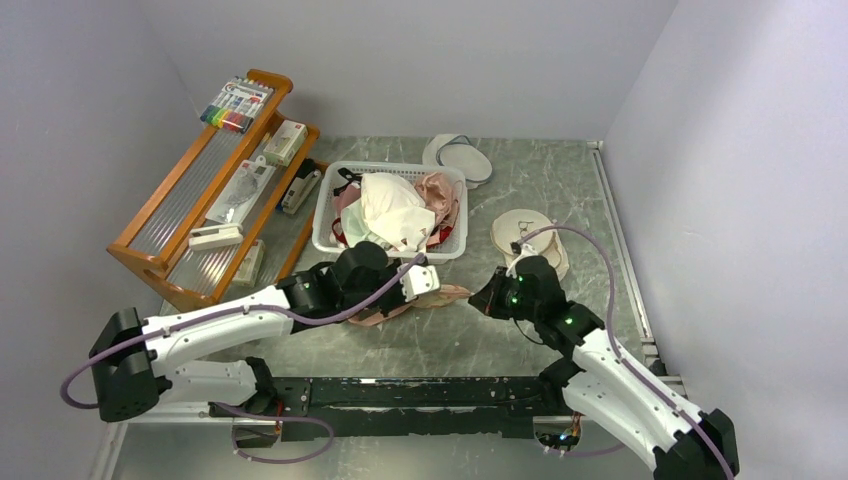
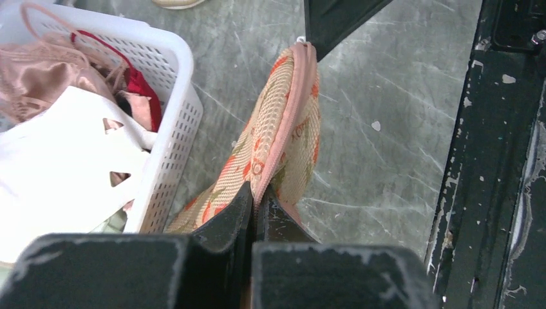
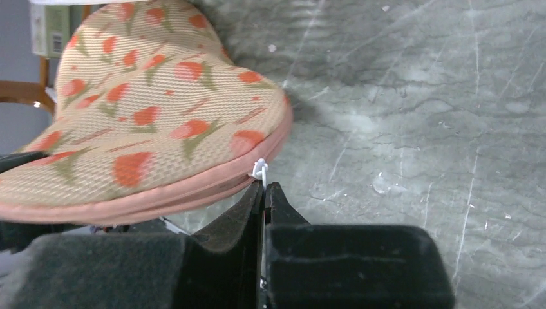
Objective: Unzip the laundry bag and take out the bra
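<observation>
While the left gripper (image 2: 256,196) clamps the laundry bag (image 2: 283,129) mid-frame, likely as an anchor, the right gripper (image 3: 264,188) pinches its white zip pull (image 3: 259,170).

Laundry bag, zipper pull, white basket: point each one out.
Laundry bag (image 3: 148,116), right wrist view, flowered top face.
Zipper pull (image 3: 259,170), right wrist view, white tab.
White basket (image 2: 175,132), left wrist view, perforated side wall.

2 white-and-black arms (image 1: 215,330), seemingly lilac cables (image 1: 563,229).
</observation>
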Controlling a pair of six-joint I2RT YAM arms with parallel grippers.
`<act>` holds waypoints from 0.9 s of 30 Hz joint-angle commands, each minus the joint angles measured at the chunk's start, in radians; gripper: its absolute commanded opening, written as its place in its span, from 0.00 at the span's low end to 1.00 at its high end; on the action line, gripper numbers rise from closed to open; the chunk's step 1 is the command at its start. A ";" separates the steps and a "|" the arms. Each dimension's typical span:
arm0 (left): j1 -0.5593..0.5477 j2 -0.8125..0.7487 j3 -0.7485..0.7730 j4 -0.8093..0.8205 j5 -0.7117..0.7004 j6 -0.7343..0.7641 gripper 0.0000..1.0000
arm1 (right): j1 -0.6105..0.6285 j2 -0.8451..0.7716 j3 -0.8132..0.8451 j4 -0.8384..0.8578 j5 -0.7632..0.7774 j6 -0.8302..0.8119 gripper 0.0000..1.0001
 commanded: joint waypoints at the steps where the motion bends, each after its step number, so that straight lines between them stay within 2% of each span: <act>1: 0.004 -0.069 -0.033 0.119 -0.069 0.010 0.07 | -0.009 0.054 -0.049 0.129 0.055 0.025 0.00; 7: 0.012 -0.137 -0.086 0.210 -0.079 -0.017 0.07 | -0.017 0.066 -0.168 0.325 0.105 0.064 0.00; 11: 0.021 -0.187 -0.128 0.267 -0.054 -0.029 0.07 | -0.023 0.079 -0.304 0.589 0.065 0.124 0.00; 16: 0.025 -0.212 -0.147 0.301 0.020 -0.046 0.07 | -0.023 0.074 -0.446 0.934 0.033 0.076 0.00; 21: 0.030 -0.219 -0.157 0.329 0.080 -0.062 0.07 | -0.023 0.122 -0.434 0.953 0.063 0.006 0.00; 27: 0.034 -0.237 -0.181 0.378 0.145 -0.076 0.07 | -0.023 0.250 -0.482 1.196 -0.046 -0.012 0.00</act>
